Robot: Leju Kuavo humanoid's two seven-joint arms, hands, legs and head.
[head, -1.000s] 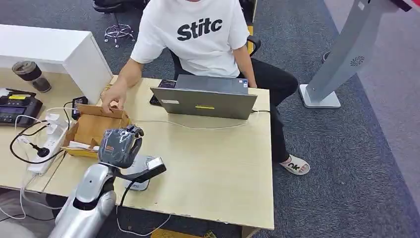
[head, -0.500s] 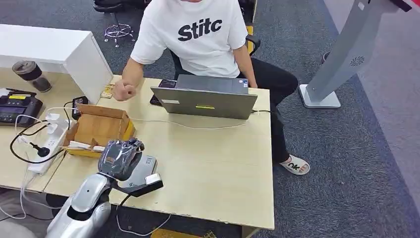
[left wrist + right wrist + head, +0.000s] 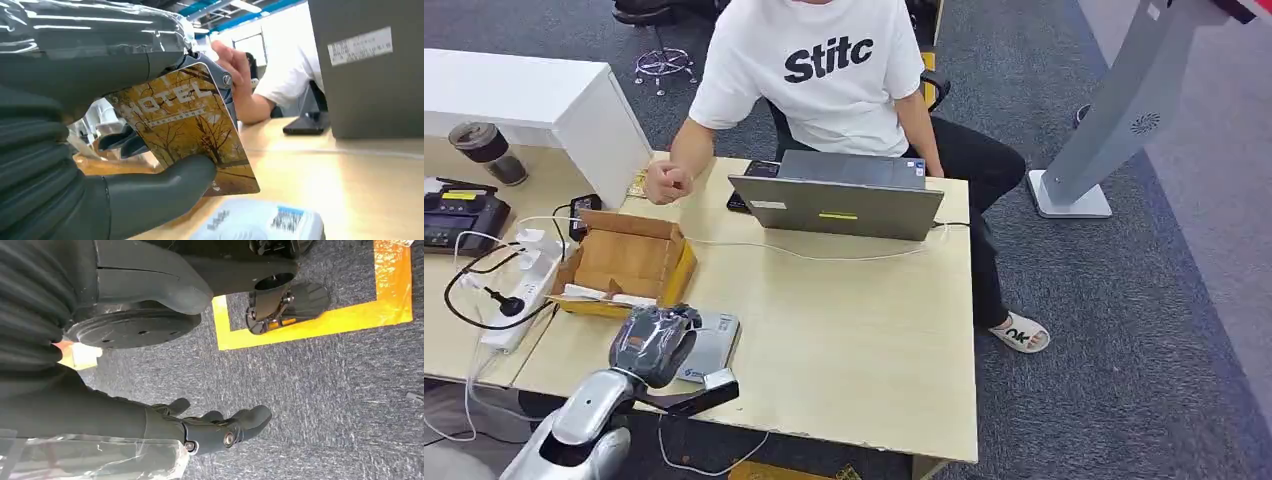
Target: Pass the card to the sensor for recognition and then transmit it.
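My left robot hand point(image 3: 150, 150) grips the card point(image 3: 187, 137) just above the sensor point(image 3: 707, 345), lower left; recognition seems underway; handover remains.

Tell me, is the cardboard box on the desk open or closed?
Open: the cardboard box has its top flaps spread, its brown inside visible.

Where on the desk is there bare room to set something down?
The widest bare stretch of the desk lies between the laptop and the near edge, right of the card reader. It is crowded at the left, around the cardboard box, the power strip and the left hand.
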